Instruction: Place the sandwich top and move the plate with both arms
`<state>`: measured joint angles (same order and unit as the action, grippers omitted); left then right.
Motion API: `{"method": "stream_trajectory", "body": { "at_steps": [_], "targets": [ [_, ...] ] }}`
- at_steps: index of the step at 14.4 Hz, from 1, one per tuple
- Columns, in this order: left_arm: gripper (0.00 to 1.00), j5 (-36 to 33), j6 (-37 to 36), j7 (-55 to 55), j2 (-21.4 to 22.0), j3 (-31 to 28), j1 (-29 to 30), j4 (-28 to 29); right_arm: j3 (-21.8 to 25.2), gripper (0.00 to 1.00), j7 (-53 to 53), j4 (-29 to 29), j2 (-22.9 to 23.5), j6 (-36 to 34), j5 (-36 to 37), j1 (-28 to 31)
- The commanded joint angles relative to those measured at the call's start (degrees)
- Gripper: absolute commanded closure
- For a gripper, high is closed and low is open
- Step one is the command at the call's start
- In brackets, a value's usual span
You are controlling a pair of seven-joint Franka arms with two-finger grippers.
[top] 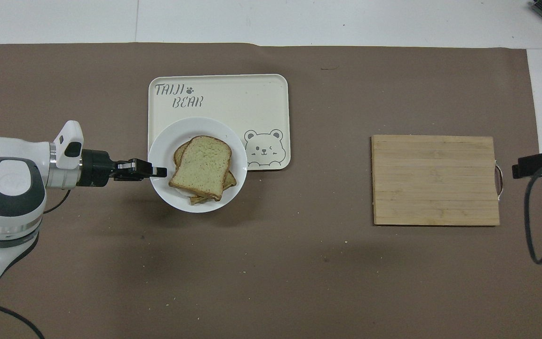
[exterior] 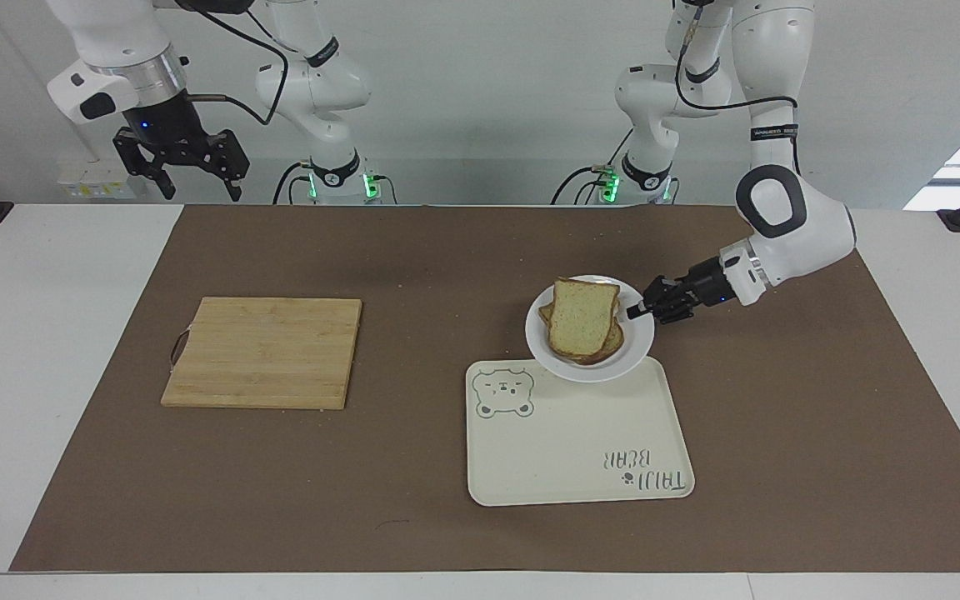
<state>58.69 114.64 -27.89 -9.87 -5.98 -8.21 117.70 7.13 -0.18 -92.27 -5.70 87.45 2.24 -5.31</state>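
White plate (exterior: 635, 354) clamped in left gripper (exterior: 637, 312) jaws, seemingly over tray (exterior: 580, 467); right gripper (exterior: 179, 162) waits, jaws apart

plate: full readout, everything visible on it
The plate is small, round, glossy white, apparently ceramic. It carries a stacked sandwich with the sandwich top uppermost. The left gripper is shut on its rim at the left arm's end. It is carried roughly level, overlapping the bear tray's robot-side edge; whether they touch is unclear.

Left gripper (exterior: 637, 312) reaches low sideways; right gripper (exterior: 179, 173) waits raised.
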Motion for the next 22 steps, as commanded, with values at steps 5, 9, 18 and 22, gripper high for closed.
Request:
{"method": "stream_trajectory", "body": {
  "at_steps": [5, 9, 18, 22],
  "targets": [
    [1.0, 6.1, 2.1, 3.5, -14.9, 0.7, 1.3, -16.0, -0.3, 0.0, -0.4, 0.3, 0.0, -0.6, 0.1, 0.6],
    [1.0, 5.9, 8.4, 3.4, -18.3, 2.4, 0.6, -17.1, -0.4, 0.0, -0.5, 0.3, 0.0, -0.6, 0.1, 0.6],
    [0.0, -12.9, 9.6, 13.8, -12.3, 1.0, -1.3, -15.0, -0.4, 0.0, -0.5, 0.3, 0.0, -0.6, 0.1, 0.6],
    [0.0, -37.5, 6.4, 20.2, -8.2, 1.0, -1.2, -16.2, -0.3, 0.0, -0.4, 0.3, 0.0, -0.6, 0.1, 0.6]
  ]
}}
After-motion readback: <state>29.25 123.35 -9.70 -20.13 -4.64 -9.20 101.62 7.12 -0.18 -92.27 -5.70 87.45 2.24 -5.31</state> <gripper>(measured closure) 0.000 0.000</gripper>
